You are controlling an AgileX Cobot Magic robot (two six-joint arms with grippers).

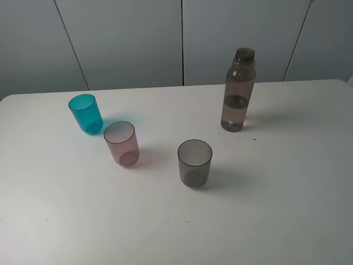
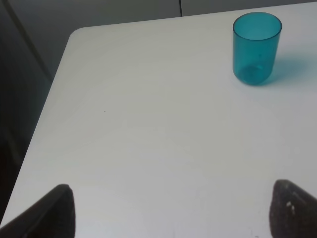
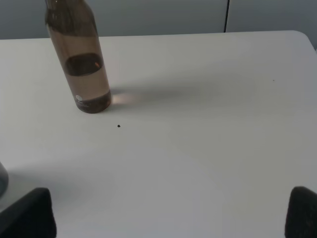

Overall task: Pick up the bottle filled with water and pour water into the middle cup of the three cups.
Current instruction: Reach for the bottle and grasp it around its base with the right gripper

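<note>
Bottle (image 1: 239, 91) — part-full of water — stands upright on the table (image 1: 287, 193), well apart from the empty middle cup (image 1: 122, 144), between teal cup (image 1: 85, 113) and grey cup (image 1: 194, 163). Left gripper (image 2: 176, 210) and right gripper (image 3: 166, 213) gape wide — holding nothing.

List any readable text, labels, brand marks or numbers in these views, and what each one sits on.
None can be read in any view.
bottle: no label or print; a small pale spot near its base is too small to tell whether it is a mark.
teal cup, pink cup, grey cup: plain, no markings.
table: plain white, no writing.
</note>
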